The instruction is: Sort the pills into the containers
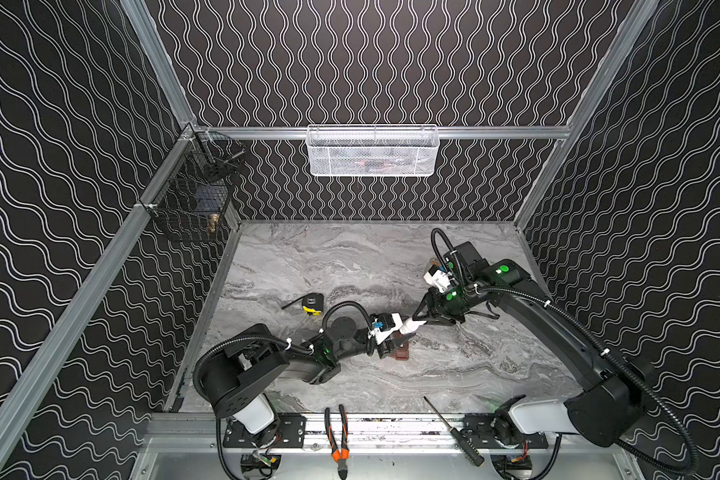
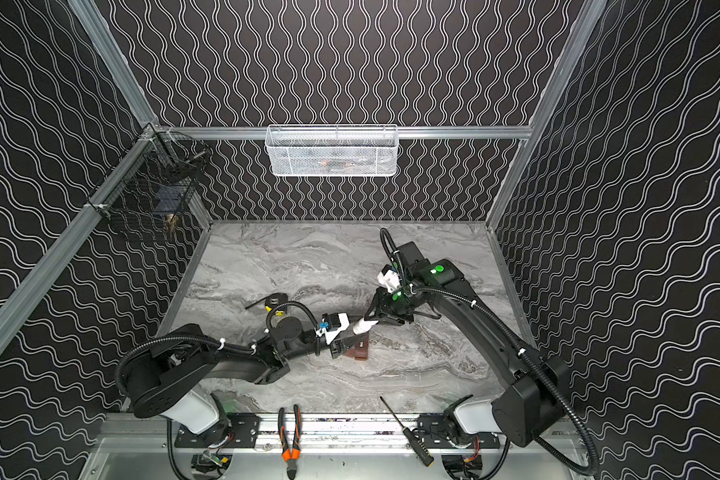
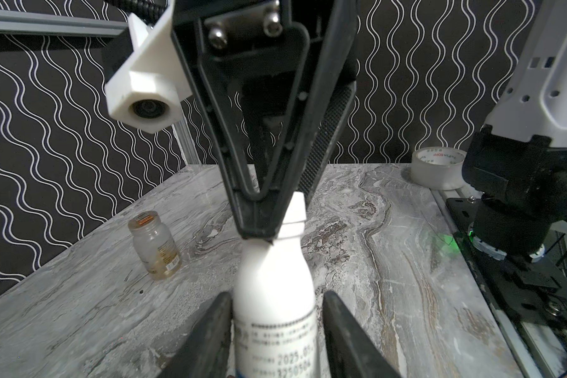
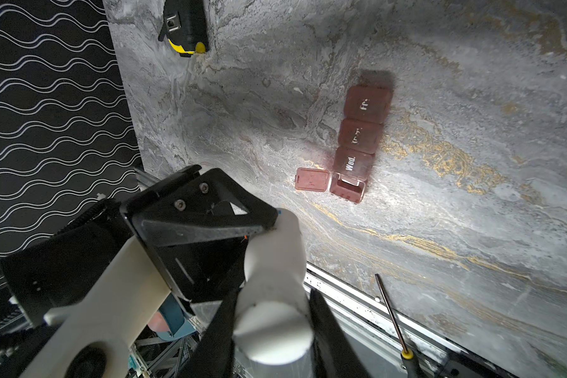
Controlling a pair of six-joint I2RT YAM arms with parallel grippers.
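Observation:
A white bottle [image 1: 412, 327] [image 3: 272, 288] hangs tilted between both grippers above the marble table. My right gripper [image 1: 419, 322] [image 4: 272, 294] is shut on its capped end. Around its body my left gripper [image 1: 400, 337] [image 3: 277, 294] stands open, one finger touching and a thin gap at the other. The containers [image 4: 357, 140], a reddish-brown strip of four, lie just below [image 1: 403, 354] [image 2: 360, 353]. The end compartment [image 4: 347, 188] is open, its lid [image 4: 311, 179] flipped out flat; the other three are shut. No pills show.
A black-and-yellow tape measure [image 1: 312, 304] lies left of centre. A small glass jar [image 3: 154, 245] stands right of centre toward the back of the table, and a tape roll [image 3: 436, 167] sits near the right arm's base. Pliers [image 1: 336, 436] and a screwdriver [image 1: 454, 432] lie along the front rail.

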